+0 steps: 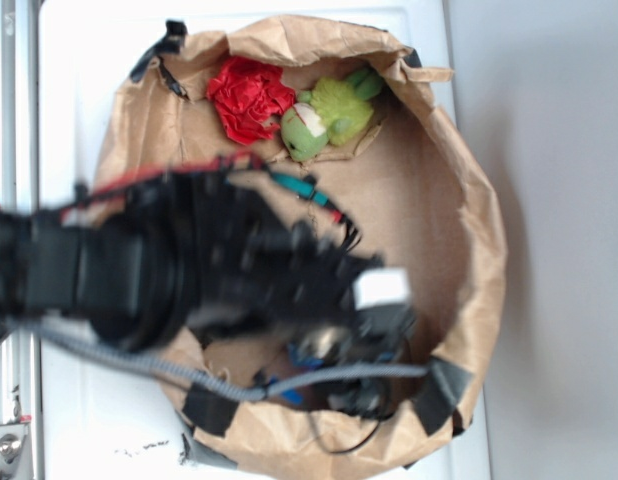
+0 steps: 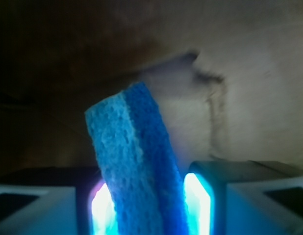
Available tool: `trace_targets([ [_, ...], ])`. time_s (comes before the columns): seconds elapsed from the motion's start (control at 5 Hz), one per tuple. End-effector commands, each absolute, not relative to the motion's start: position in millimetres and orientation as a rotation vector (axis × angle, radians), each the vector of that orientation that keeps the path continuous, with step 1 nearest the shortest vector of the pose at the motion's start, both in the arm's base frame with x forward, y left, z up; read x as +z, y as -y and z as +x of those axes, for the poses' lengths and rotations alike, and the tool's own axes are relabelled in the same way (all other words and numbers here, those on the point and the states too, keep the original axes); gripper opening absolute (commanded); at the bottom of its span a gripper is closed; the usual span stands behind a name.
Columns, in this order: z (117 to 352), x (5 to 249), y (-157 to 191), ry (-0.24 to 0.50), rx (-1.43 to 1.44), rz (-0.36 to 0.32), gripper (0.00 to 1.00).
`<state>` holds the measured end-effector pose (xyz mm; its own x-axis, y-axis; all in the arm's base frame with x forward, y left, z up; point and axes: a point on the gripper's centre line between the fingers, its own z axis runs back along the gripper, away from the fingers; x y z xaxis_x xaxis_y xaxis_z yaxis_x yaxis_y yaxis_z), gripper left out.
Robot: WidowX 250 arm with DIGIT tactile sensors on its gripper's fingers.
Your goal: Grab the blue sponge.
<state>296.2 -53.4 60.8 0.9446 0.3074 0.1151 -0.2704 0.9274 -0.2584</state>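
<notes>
Two glowing finger pads (image 2: 102, 208) of the black gripper (image 2: 149, 205) are clamped on the flat blue porous foam sponge (image 2: 137, 166), which stands on edge between them, leaning left. Farther right, brown crumpled paper (image 2: 249, 88) fills the background. Outside, the blurred arm (image 1: 169, 265) reaches into a paper-lined basket (image 1: 469, 220).

Your arm (image 1: 139, 270) is black and blocky, trailed by a grey braided cable (image 1: 119, 360), red wiring and one white square patch (image 1: 381, 288).
</notes>
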Motion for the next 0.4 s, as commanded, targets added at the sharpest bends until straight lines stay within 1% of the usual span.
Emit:
trace_targets([
  [0.0, 294.3, 136.1, 15.7, 0.300, 0.379, -0.209, 0.00],
  [0.2, 276.6, 147.3, -2.1, 0.358, 0.406, -0.030, 0.00],
])
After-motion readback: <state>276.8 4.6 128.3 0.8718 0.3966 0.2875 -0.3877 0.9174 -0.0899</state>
